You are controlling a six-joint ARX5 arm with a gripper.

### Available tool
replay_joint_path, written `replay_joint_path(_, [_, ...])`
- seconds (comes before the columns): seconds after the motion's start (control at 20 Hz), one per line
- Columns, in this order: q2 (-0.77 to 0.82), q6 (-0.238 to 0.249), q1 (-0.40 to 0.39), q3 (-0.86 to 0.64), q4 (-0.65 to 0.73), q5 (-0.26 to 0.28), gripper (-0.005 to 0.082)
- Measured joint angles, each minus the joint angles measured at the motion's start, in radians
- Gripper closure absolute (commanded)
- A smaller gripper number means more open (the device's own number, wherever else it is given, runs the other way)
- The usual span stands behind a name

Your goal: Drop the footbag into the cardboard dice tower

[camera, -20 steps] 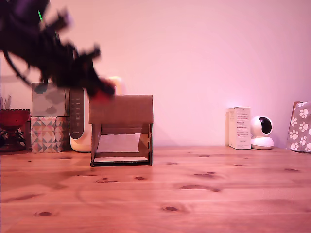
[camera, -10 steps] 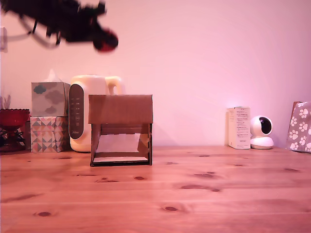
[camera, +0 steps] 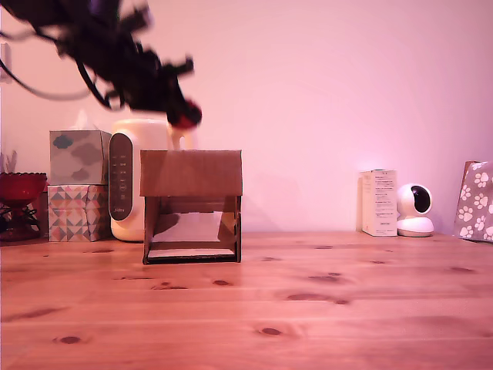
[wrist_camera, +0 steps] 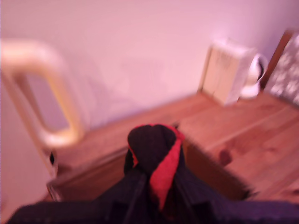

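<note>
The red and black footbag (camera: 186, 115) is held in my gripper (camera: 179, 110), which is shut on it in the air just above the brown cardboard dice tower (camera: 192, 206). The tower stands on the wooden table, its lower front opening showing a pale ramp. In the blurred wrist view the footbag (wrist_camera: 155, 156) sits between my dark fingers (wrist_camera: 133, 184), with the tower's open top (wrist_camera: 117, 172) right below it. The arm reaches in from the exterior view's upper left.
Behind the tower stands a cream kettle (camera: 142, 177), with its handle (wrist_camera: 44, 91) close to the gripper. Patterned tissue boxes (camera: 77, 185) and a dark red bowl (camera: 19, 187) stand at the exterior view's left. A white box (camera: 379, 203), a small camera (camera: 416, 210) and a paw-print bag (camera: 475, 202) are at its right.
The gripper with the footbag rose high above the kettle, then came down and moved toward the exterior view's right, ending just over the tower's top.
</note>
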Motion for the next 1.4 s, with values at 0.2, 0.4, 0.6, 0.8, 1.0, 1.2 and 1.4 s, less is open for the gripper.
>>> replay_joint_path(0.2, [0.025,0.009,0.013,0.025,-0.004,0.000,0.0492])
replay_joint_path(0.4, [0.025,0.024,0.020,0.031,-0.011,0.000,-0.0009])
replay_joint_path(0.6, [0.025,0.026,0.020,0.094,-0.080,0.000,-0.0008])
replay_joint_path(0.8, [0.025,0.027,0.020,0.158,-0.232,0.000,0.0244])
replay_joint_path(1.0, [0.025,0.027,0.019,0.190,-0.379,0.043,0.0752])
replay_joint_path(1.2, [0.024,0.026,0.017,0.196,-0.460,0.095,0.0790])
replay_joint_path(1.4, [0.022,0.026,0.016,0.196,-0.533,0.105,0.0791])
